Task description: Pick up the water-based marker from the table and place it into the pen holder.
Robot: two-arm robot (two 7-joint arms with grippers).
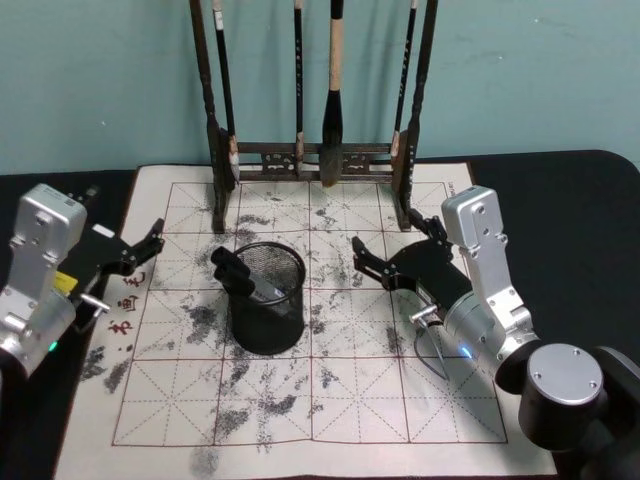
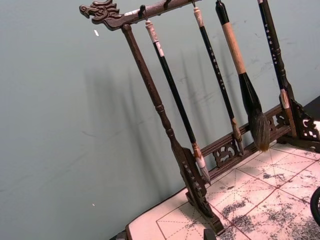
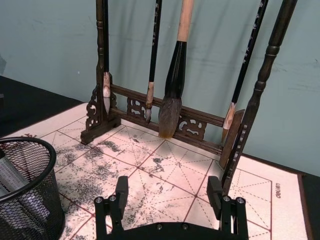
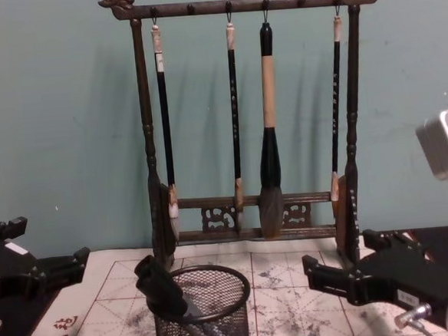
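Water-based marker sits inside the pen holder, leaning against the rim on the robot's left, black cap end sticking out above it. Pen holder stands upright on the ink-stained grid paper, in front of the wooden brush rack with hanging brushes. Right end effector hovers just right of the holder, fingers apart, empty. Left end effector sits at the paper's left edge, apart from the holder, fingers apart, holding nothing. Black worktop under the paper.
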